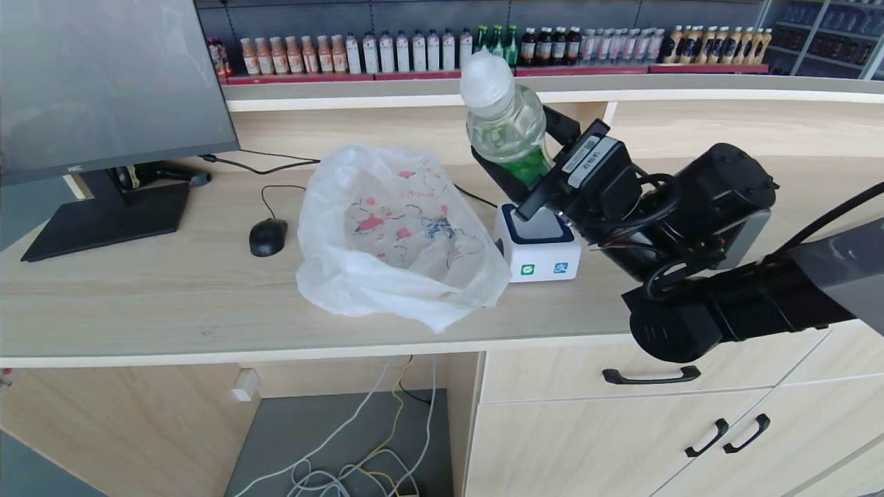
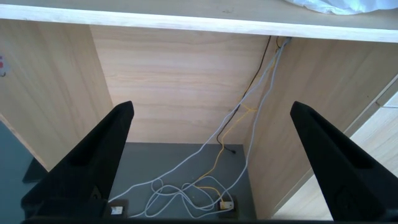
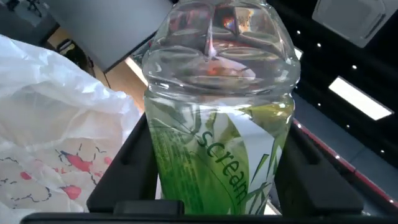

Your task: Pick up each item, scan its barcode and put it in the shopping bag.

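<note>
A clear drink bottle [image 1: 503, 117] with a green label and white cap is held tilted in my right gripper [image 1: 514, 166], which is shut on its lower body. The bottle hangs just above and behind the small white scanner box [image 1: 539, 252] on the counter. Up close, the bottle [image 3: 217, 118] fills the space between the black fingers [image 3: 124, 174]. The white printed shopping bag [image 1: 397, 238] lies open on the counter, left of the scanner. My left gripper [image 2: 208, 162] is open below the counter edge, facing the cables in the knee space.
A monitor [image 1: 103, 90] stands at the counter's left with a black mouse [image 1: 268, 237] beside the bag. A raised counter ledge [image 1: 483, 96] runs behind, with shelves of bottles beyond. Drawers [image 1: 649, 376] sit under the counter at right.
</note>
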Robot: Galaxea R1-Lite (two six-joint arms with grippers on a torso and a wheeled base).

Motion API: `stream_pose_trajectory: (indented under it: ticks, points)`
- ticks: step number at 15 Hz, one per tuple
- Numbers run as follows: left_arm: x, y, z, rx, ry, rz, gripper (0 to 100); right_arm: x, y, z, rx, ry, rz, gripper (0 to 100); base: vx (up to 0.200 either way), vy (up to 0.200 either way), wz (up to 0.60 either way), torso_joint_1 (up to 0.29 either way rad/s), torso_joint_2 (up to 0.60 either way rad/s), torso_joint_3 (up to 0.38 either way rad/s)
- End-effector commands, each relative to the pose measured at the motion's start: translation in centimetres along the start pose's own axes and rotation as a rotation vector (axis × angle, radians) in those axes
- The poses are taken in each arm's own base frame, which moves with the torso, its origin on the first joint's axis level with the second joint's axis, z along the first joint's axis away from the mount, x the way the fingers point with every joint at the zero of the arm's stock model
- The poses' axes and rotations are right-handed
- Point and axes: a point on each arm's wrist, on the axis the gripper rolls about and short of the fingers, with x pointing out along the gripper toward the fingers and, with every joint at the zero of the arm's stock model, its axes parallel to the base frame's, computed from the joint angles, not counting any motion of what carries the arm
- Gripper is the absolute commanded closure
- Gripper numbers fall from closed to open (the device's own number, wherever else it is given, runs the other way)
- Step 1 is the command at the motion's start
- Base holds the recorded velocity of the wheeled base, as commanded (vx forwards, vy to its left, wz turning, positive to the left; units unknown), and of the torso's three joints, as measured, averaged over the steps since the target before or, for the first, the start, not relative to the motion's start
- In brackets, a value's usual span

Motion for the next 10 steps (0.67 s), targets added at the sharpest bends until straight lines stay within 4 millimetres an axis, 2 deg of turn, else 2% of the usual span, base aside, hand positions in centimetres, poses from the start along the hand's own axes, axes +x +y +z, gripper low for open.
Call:
stream_pose_trajectory:
  ticks: [1, 5, 10]
  points:
    - [0.0, 0.0, 0.0, 0.000, 0.000, 0.000, 0, -0.1, 0.6, -1.2, -0.018, -0.001, 0.026, 100, 0.000, 0.000, 0.00, 0.000, 0.00, 0.000]
    - [0.0, 0.0, 0.0, 0.000, 0.000, 0.000, 0, -0.1, -0.6, -3.2, -0.092, -0.066, 0.033, 100, 0.000, 0.000, 0.00, 0.000, 0.00, 0.000]
    - [0.0, 0.0, 0.0, 0.000, 0.000, 0.000, 0, -0.3, -0.2, -4.6, -0.095, -0.076, 0.062, 100, 0.000, 0.000, 0.00, 0.000, 0.00, 0.000]
